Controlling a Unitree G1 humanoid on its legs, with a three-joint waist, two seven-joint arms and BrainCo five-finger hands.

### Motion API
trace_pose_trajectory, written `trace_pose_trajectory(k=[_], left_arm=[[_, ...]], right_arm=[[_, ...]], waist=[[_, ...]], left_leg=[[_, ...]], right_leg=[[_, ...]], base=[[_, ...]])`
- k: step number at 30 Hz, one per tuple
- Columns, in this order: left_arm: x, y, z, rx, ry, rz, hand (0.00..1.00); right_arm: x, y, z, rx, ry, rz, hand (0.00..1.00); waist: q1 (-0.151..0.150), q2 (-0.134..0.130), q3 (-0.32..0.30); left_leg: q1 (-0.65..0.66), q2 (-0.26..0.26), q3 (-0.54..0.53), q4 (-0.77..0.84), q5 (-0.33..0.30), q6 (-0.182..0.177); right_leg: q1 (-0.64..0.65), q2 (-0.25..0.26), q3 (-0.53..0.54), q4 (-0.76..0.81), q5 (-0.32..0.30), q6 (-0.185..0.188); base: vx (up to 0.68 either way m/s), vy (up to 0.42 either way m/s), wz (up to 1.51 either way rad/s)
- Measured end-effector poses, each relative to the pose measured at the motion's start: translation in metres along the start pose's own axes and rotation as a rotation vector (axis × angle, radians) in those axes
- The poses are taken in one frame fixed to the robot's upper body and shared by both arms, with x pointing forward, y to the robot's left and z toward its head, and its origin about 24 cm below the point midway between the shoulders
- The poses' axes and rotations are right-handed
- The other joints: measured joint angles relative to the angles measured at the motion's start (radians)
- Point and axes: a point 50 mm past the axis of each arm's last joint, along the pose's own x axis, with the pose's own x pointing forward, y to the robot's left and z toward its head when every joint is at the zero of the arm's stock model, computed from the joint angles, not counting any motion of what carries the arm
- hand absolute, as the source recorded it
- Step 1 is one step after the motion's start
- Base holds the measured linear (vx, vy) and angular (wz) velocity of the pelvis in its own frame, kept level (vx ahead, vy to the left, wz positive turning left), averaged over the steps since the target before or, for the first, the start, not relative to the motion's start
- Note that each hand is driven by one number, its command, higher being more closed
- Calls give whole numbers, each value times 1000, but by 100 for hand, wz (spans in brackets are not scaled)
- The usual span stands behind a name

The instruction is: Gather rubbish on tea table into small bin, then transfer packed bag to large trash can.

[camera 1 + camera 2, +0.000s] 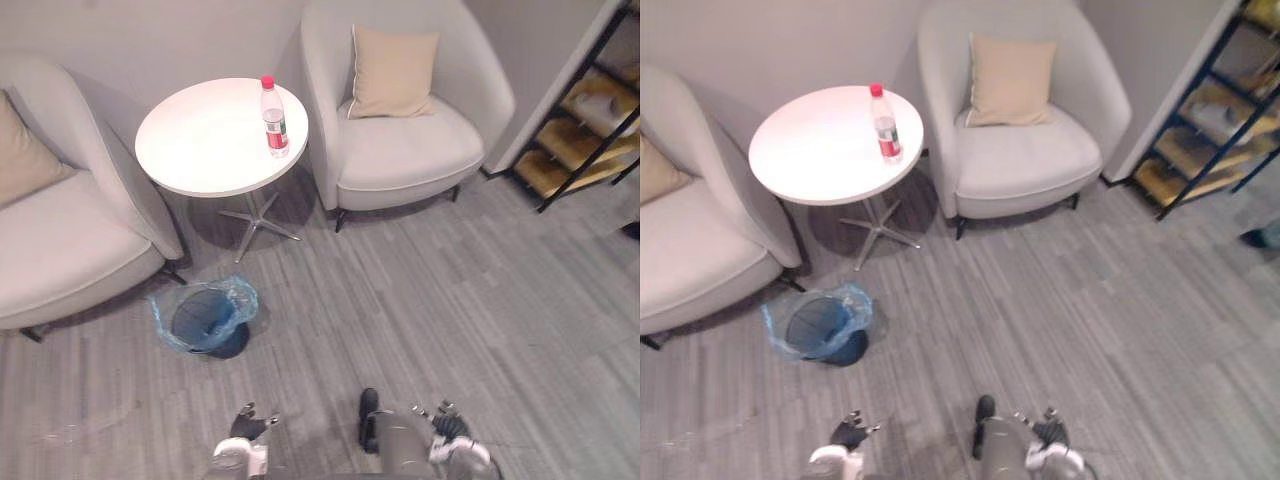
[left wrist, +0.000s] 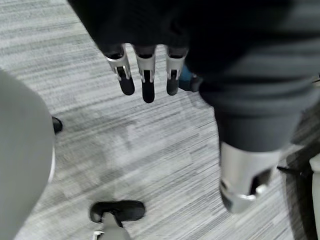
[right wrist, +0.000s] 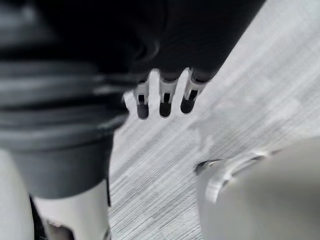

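Eye views show bottle [image 1: 273,118] at table's [image 1: 200,140] 3 o'clock, bin [image 1: 205,318] at its 6. Wrist views show left hand [image 2: 145,82] and right hand [image 3: 165,100] straight-fingered, probably empty.

**Cut off, covered, too small**

Of the 2 armchairs, the left armchair [image 1: 60,230] runs off the picture's left edge. The shelf [image 1: 575,140] runs off the right edge, and what lies on it is too small to tell. The tabletop [image 1: 200,140] hides the top of its own stand. The blue bag [image 1: 240,293] covers the small bin's [image 1: 200,318] rim. The left hand [image 1: 247,422] and right hand [image 1: 447,424] sit at the lower edge, which cuts off their arms.
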Motion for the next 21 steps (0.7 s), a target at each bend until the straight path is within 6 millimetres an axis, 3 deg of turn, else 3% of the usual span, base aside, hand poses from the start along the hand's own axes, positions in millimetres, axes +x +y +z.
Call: trace_pose_trajectory(k=[2, 3, 5, 6, 8, 10, 11, 12, 13, 14, 15, 16, 17, 19, 20, 21], left_arm=[[1, -1, 4, -37, -10, 7, 0], [2, 1, 10, -68, -27, 18, 0], [2, 2, 14, -77, -48, 23, 0], [2, 1, 16, -81, -57, 20, 0], [2, -2, 19, -86, -69, 14, 0], [2, -2, 22, -83, -82, 12, 0], [3, -2, 23, -83, -83, 12, 0], [3, -1, 25, -81, -88, 13, 0], [4, 3, 27, -73, -94, 20, 0], [4, 5, 28, -68, -95, 24, 0], [5, 10, 28, -59, -94, 34, 0], [5, 12, 28, -56, -94, 38, 0], [5, 17, 28, -51, -90, 49, 0], [5, 18, 22, -48, -68, 51, 0], [4, 22, 17, -35, -48, 58, 0], [4, 24, 14, -20, -36, 59, 0]], right_arm=[[0, 0, -2, 2, 5, -3, 0], [-2, 1, -8, -1, 27, -1, 0], [-4, 3, -14, 7, 41, 1, 0], [-5, 4, -15, 13, 42, -3, 0], [-5, 3, -14, 17, 39, -8, 0], [-5, 2, -17, 17, 53, -21, 0], [-5, 2, -17, 17, 53, -21, 0], [-5, 2, -19, 18, 63, -21, 0], [-6, 3, -22, 18, 77, -19, 0], [-6, 5, -22, 17, 77, -14, 0], [-6, 10, -24, 17, 83, 1, 0], [-6, 12, -23, 18, 81, 4, 0], [-5, 12, -22, 18, 80, 8, 0], [-5, 12, -22, 17, 80, 13, 0], [-5, 13, -21, 19, 78, 17, 0], [-6, 12, -23, 22, 83, 16, 0]], waist=[[-8, -7, 7], [9, -22, 18], [17, -27, 21], [16, -30, 22], [18, -29, 22], [25, -31, 20], [26, -32, 21], [34, -38, 25], [60, -61, 19], [62, -67, 11], [61, -91, 10], [61, -96, 12], [65, -98, 13], [65, -95, 11], [61, -99, 11], [53, -103, 7]], left_leg=[[-86, 20, -45, 219, 38, -39], [-164, 48, -49, 426, 76, -51], [-233, 78, 1, 563, 51, -28], [-287, 83, 60, 587, 29, 7], [-351, 70, 116, 549, 5, 22], [-392, -14, 152, 249, 16, 34], [-392, -24, 152, 218, 23, 37], [-393, -74, 147, 68, 110, 52], [-343, -112, 162, -20, 192, 79], [-332, -123, 167, -33, 193, 82], [-351, -131, 177, 10, 154, 116], [-359, -131, 177, 31, 138, 122], [-341, -132, 180, 68, 84, 125], [-293, -136, 183, 55, 50, 124], [-219, -151, 178, 22, 24, 132], [-184, -160, 169, 7, 13, 136]], right_leg=[[57, 8, -22, -11, -34, -12], [122, 19, -31, -39, -54, -24], [193, 23, -45, -67, -81, -38], [243, 22, -46, -97, -92, -35], [287, 21, -49, -146, -98, -16], [345, 9, -49, -213, -95, 11], [348, 7, -49, -216, -97, 15], [365, -8, -44, -221, -104, 23], [379, -27, -1, -226, -104, 55], [382, -33, 4, -234, -103, 56], [386, -47, 18, -251, -104, 70], [387, -51, 19, -250, -106, 74], [387, -61, 38, -180, -121, 98], [340, -74, 57, -11, -146, 140], [248, -112, 61, 267, -134, 199], [211, -136, 50, 374, -160, 192]], base=[[317, -279, 48], [216, -151, 12], [213, -110, 12], [222, -64, 19], [197, -20, 12], [221, 65, 1], [355, 150, -2], [359, 145, -27], [359, 145, -25], [403, 109, -26], [328, 95, -3], [490, 156, -4], [386, 163, -8], [389, 166, -5], [323, 117, 14], [335, 89, 19]])
